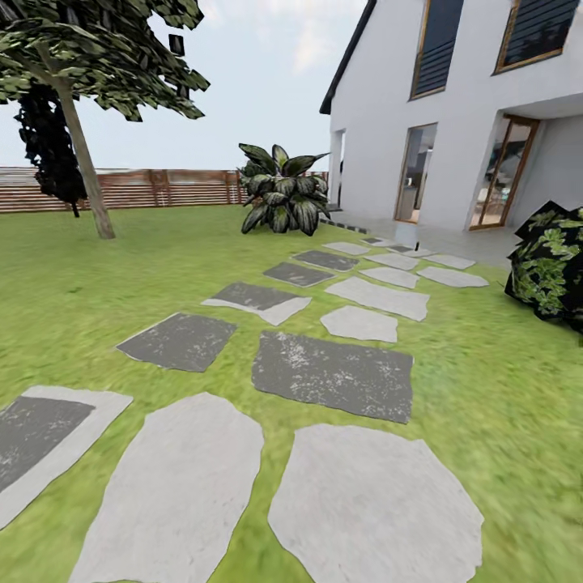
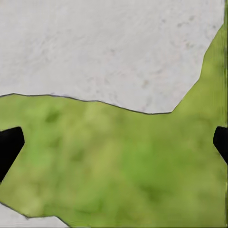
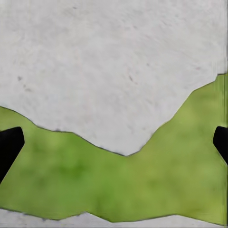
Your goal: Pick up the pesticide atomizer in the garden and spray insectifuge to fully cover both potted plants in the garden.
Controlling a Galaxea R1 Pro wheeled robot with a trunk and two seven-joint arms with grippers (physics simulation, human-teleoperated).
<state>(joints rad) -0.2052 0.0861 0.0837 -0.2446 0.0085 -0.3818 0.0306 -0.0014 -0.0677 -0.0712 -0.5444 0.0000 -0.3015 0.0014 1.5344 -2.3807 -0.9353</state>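
The pesticide atomizer and the two potted plants, the striped-leaf one ahead and the leafy bush at the right, are in view. I am looking over the garden lawn (image 1: 502, 389), crossed by a path of flat stepping stones (image 1: 332, 374). My left gripper (image 2: 114, 147) hangs open over grass beside a pale stone (image 2: 104, 47), its black fingertips (image 2: 9, 142) far apart with nothing between them. My right gripper (image 3: 114, 147) is also open and empty, above grass and another pale stone (image 3: 109, 61).
A white house (image 1: 453, 121) with glass doors stands at the back right. A large striped-leaf plant (image 1: 283, 194) grows in the grass ahead, a dark leafy bush (image 1: 555, 263) at the right, a tree (image 1: 85, 154) and a brown slat fence (image 1: 154, 188) at the left.
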